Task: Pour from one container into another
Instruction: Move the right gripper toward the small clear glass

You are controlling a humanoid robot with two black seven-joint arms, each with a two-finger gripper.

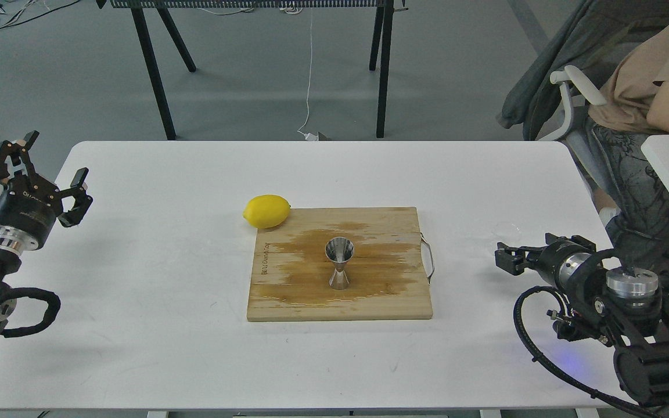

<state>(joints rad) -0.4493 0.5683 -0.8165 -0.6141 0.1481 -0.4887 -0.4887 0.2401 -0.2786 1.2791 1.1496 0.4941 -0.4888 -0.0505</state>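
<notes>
Barely visible against the white worktop (166, 325): clear plastic cup (509, 231), only a faint outline just beyond the right arm (578, 273); contents not discernible, contact with the jaws impossible to judge. Jaws there dark and small, spread unclear. Printed lettering on the wooden cutting board (369, 302) too small to read. Cut off by the right edge: seated person (654, 75), head out of view.

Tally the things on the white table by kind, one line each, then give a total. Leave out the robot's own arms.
Lemon: 1
Wooden cutting board: 1
Steel jigger: 1
Clear plastic cup, faint beside the right pincer: 1
Total: 4
</notes>
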